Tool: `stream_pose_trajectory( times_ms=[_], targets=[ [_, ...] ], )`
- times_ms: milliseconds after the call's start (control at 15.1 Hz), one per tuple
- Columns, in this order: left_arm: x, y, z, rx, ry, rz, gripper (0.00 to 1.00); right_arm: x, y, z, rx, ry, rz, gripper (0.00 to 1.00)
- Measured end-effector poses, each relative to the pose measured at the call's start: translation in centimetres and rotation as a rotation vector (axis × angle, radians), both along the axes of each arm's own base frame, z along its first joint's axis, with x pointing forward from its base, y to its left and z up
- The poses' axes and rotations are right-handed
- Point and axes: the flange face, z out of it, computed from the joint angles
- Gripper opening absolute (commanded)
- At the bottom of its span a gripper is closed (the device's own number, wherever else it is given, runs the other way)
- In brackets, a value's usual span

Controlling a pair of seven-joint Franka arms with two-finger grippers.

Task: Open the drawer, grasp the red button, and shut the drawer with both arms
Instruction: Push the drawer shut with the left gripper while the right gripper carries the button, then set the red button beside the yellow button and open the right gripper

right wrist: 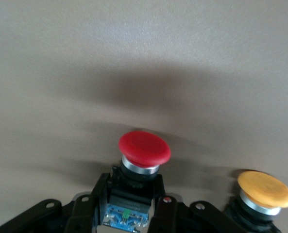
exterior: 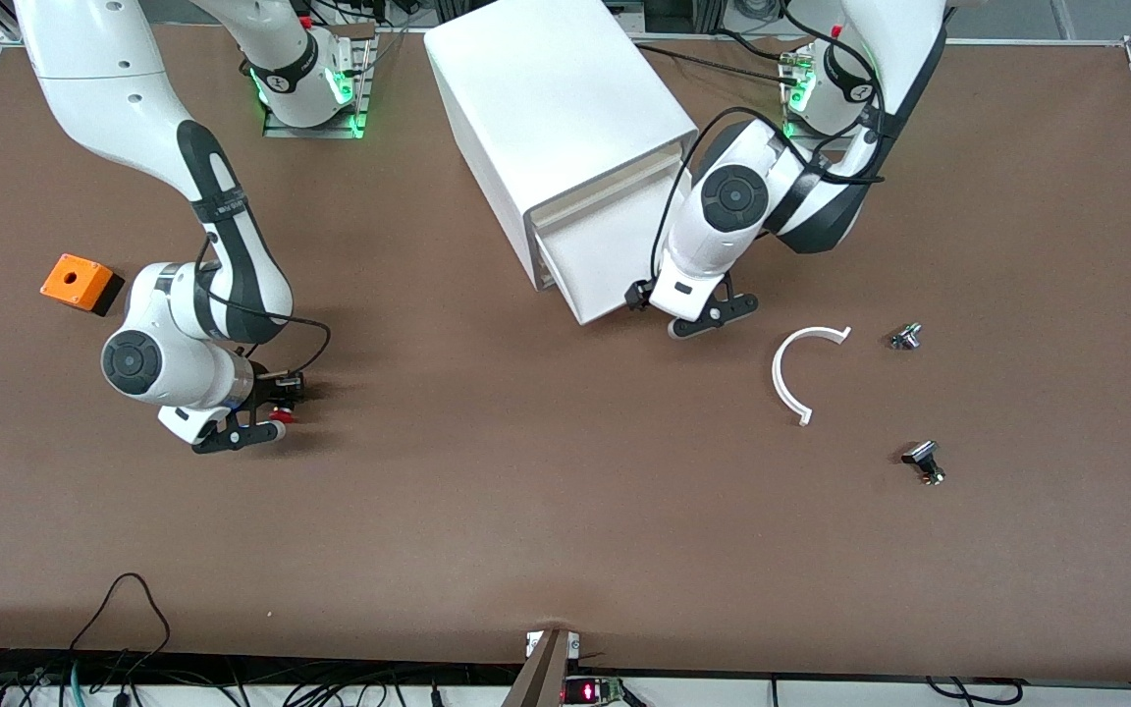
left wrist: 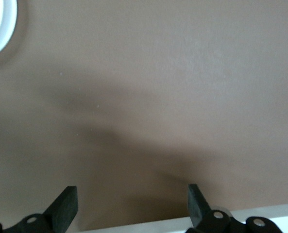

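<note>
Currently my right gripper (right wrist: 134, 204) pinches the button (right wrist: 144, 148) by its body, low over the table. My left gripper (left wrist: 131, 204), fingers wide and empty, is moving at the drawer (exterior: 590, 265). Risk: shallow grip, the button twists free.

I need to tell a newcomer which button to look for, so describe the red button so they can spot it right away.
Find the orange box toward the right arm's end of the table; nearer the front camera, the right gripper holds the button. It has a red mushroom cap on a black-blue body, unlike the orange-capped button beside it.
</note>
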Motion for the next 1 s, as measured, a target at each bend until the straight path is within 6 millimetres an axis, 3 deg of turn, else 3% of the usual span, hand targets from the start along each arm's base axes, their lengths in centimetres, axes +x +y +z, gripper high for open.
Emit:
stream_pose_trajectory(
  times_ms=[133, 398, 796, 996],
  targets=[
    [-1.0, -0.8, -0.1, 0.010, 0.026, -0.021, 0.99, 0.0, 0.1, -0.2, 0.004, 0.001, -0.002, 1.00],
    [-3.0, -2.5, -0.3, 0.018, 0.060, -0.057, 0.99, 0.8, 0.5, 1.6, 0.011, -0.035, 0.001, 1.00],
    [-5.5, -4.8, -0.2, 0.020, 0.082, -0.064, 0.99, 2.1, 0.4, 11.7, 0.039, -0.164, -0.003, 1.00],
    [-6.5, -5.7, -0.3, 0.021, 0.090, -0.068, 0.99, 2.0, -1.0, 16.3, 0.043, -0.215, -0.021, 1.00]
  ],
)
